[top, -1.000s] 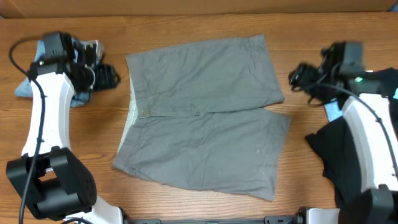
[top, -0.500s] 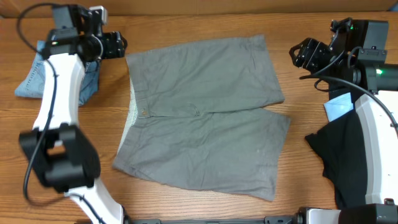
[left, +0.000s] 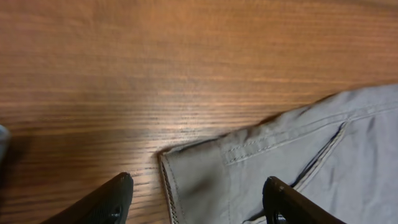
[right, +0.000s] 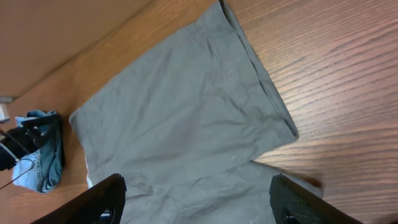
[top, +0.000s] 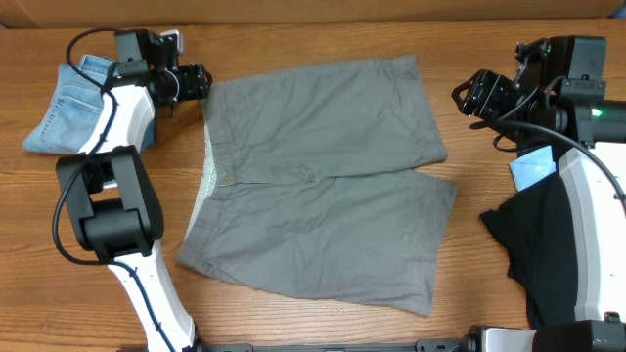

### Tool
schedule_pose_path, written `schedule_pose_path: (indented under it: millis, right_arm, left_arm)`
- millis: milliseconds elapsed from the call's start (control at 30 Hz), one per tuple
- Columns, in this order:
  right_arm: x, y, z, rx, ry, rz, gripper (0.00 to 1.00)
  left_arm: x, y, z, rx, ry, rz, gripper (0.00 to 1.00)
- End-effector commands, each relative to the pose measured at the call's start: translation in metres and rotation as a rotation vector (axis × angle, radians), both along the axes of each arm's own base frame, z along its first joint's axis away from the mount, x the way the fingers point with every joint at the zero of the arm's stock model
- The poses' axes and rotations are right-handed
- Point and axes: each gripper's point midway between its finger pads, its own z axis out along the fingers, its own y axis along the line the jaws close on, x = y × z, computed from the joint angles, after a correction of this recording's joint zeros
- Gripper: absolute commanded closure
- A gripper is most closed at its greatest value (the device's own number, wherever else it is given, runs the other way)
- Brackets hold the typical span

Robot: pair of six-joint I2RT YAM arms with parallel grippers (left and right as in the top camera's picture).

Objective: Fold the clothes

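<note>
"How many garments lay on the surface (top: 293,44)?"

"Three. One pair of grey shorts (top: 318,181) was spread flat in the middle, with one pair of denim shorts (top: 68,108) to their left and one black heap (top: 533,244) to their right."

"And the jaws?"

"Two sets, both spread and empty. The left jaws hovered at the grey shorts' waistband corner, the right jaws beside the far leg's hem."

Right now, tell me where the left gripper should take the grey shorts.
Probably the waistband corner of the grey shorts, from above and the bare table side: it lies flat with both edges free, just ahead of the open left gripper.
</note>
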Motion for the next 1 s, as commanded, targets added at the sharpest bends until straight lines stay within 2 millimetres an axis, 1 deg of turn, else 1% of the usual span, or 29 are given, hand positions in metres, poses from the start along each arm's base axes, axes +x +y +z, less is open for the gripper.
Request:
schedule_pose_path:
  millis: [0,100,233,367,467,533,600,733,833,900,933,967]
  right_arm:
    - [0.003,-0.002,0.006,0.0,-0.016,-0.006,0.23]
    - [0.003,-0.005,0.005,-0.017,-0.015,-0.017,0.23]
    - [0.003,-0.005,0.004,-0.017,-0.012,-0.018,0.23]
    - [0.003,-0.005,0.004,-0.017,-0.011,-0.017,0.23]
    - [0.003,-0.005,0.003,-0.016,-0.009,-0.017,0.23]
    - [0.004,-0.005,0.002,-0.016,-0.005,-0.017,0.23]
    - [0.004,-0.005,-0.001,-0.015,0.004,-0.017,0.23]
    - [0.004,-0.005,-0.011,-0.012,0.041,-0.017,0.23]
    - [0.004,-0.005,-0.018,-0.01,0.066,-0.017,0.23]
    - [0.005,-0.005,-0.02,-0.011,0.065,-0.016,0.23]
    - [0.005,-0.005,-0.02,-0.013,0.063,-0.014,0.23]
    - [0.005,-0.006,-0.02,-0.016,0.063,-0.017,0.23]
  left_arm:
    - [0.0,-0.003,-0.008,-0.033,0.013,-0.01,0.31]
    - [0.0,-0.002,-0.008,-0.023,0.012,-0.01,0.34]
    - [0.0,0.0,-0.015,0.014,0.014,-0.021,0.33]
    - [0.001,-0.001,-0.026,0.02,0.019,-0.032,0.33]
    - [0.003,0.0,-0.036,0.021,0.023,-0.033,0.34]
    - [0.004,0.0,-0.038,0.022,0.019,-0.034,0.36]
    - [0.007,0.0,-0.036,0.026,0.002,-0.037,0.42]
    - [0.017,0.001,-0.028,0.034,-0.053,-0.042,0.44]
    - [0.018,0.001,-0.027,0.034,-0.058,-0.042,0.52]
    - [0.017,-0.002,-0.027,0.019,-0.058,-0.053,0.53]
    - [0.017,-0.005,-0.026,0.006,-0.06,-0.062,0.5]
    - [0.017,-0.008,-0.025,-0.01,-0.063,-0.075,0.45]
